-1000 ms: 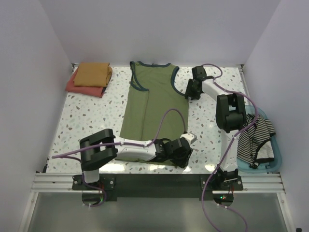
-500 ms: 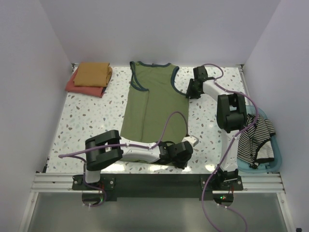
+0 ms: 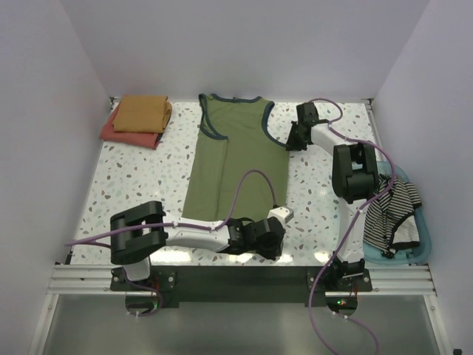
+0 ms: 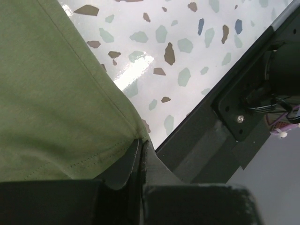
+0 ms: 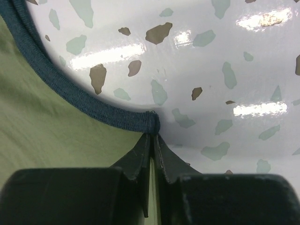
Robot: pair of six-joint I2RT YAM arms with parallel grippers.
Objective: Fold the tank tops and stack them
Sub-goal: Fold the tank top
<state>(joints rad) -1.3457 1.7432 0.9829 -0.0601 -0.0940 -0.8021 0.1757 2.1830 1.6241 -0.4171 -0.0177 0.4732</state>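
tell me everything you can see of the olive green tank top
The olive green tank top is soft knit cloth with navy ribbed trim at neck and armholes. It lies flat on the speckled table, neck toward the far wall, one long side folded inward. The left gripper pinches its near hem corner; the right gripper pinches the trim at an armhole's base.

Spread tank top (image 3: 233, 159): flat at the table centre, neck end to the far side, hem to the near side.
Upper folded top (image 3: 142, 112): far left corner, lying on the lower folded top (image 3: 118, 134); both well apart from the spread one.
Basket (image 3: 427, 240): near right, just beside the right arm.
Fourth tank top (image 3: 392, 211): in the basket, draped over its rim.
Left gripper (image 4: 140, 143): at the hem's near right corner.
Right gripper (image 5: 152, 136): at the right armhole's lower end.
Table (image 3: 133, 185): beneath the spread and folded tops.
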